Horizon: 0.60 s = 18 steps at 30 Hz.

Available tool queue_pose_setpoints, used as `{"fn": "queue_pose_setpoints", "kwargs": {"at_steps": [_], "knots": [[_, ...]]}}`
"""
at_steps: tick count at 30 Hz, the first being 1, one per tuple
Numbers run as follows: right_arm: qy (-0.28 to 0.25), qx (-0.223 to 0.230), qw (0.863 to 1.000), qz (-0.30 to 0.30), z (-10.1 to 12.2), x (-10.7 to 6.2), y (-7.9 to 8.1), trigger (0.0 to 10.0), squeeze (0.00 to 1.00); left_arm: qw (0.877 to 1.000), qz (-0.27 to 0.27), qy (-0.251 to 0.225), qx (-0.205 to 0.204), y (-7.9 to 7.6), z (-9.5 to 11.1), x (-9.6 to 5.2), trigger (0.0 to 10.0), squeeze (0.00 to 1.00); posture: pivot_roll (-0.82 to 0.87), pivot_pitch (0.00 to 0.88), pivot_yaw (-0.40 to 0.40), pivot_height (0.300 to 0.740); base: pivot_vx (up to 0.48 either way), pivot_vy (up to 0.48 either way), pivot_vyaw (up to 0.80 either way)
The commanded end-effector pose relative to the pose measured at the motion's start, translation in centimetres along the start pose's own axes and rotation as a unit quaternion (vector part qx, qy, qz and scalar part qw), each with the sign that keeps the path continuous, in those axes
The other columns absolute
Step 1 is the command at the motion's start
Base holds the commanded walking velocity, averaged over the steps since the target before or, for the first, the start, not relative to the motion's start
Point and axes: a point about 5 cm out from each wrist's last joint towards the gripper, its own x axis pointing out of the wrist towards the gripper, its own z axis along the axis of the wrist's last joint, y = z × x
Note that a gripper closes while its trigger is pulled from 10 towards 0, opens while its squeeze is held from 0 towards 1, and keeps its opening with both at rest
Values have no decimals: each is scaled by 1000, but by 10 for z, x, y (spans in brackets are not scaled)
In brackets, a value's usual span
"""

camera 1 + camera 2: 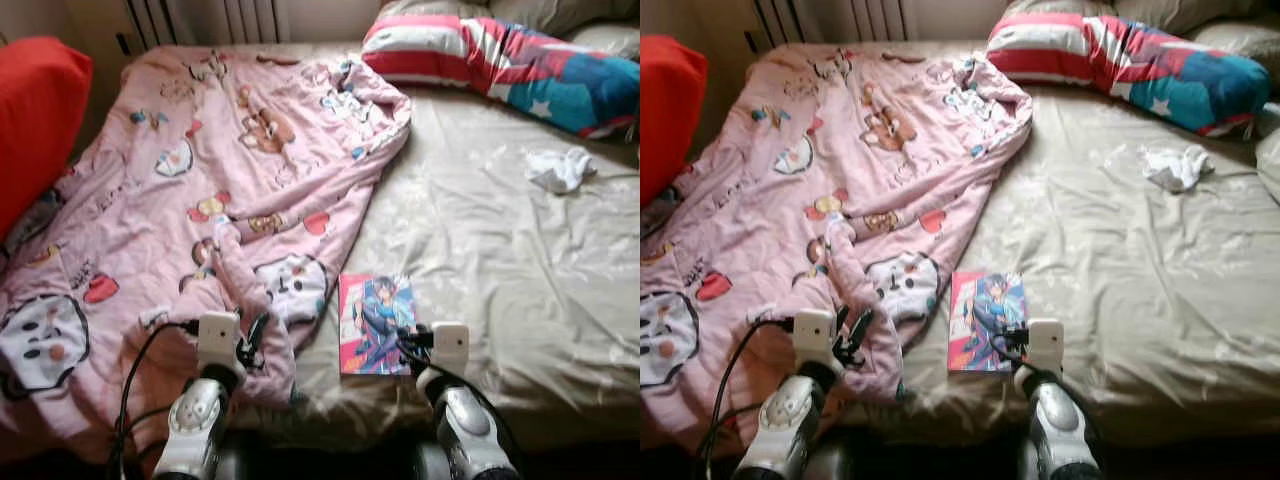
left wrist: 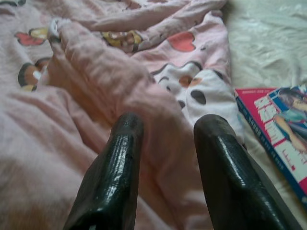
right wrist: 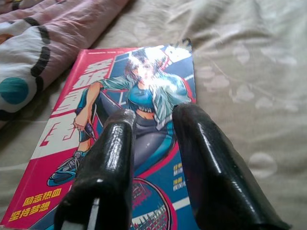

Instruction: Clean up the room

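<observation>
Here my right gripper (image 3: 151,122) hovers over the book (image 1: 376,322) on the bed (image 1: 500,260), fingers parted; my left gripper (image 2: 165,129), likewise parted, hangs above the pink blanket (image 1: 200,180).

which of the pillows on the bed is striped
The long bolster pillow at the bed's head, red and white stripes with teal; the pillow at the left edge is plain red.

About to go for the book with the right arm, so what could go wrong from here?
The book lies flat on soft bedding, so the right claw, open above its cover, may just press it in or skid off. The blanket edge lies close beside it and could get caught. The left claw hovers over that blanket and might snag it.
</observation>
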Motion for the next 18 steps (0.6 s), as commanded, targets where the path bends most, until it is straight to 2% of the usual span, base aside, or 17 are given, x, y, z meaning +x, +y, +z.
{"fn": "queue_pose_setpoints", "kwargs": {"at_steps": [1, 8, 18], "knots": [[-8, 17, 1000, -2, 1, 0, 1, 10000, 1000, 1000, 4, 11, 2, 3, -4, -5, 10000, 0, -25, 302, 19, 566, 0, 0, 0], [-21, 49, 998, -21, 7, 2, -4, 10000, 1000, 1000, 3, 17, 4, 3, -3, -7, 10000, 0, -24, 310, 30, 566, 0, 0, 0], [-4, 109, 993, -41, -4, -3, -13, 10000, 1000, 1000, 0, 25, 7, 3, -2, -7, 10000, 0, -19, 320, 40, 566, 0, 0, 0]]}}
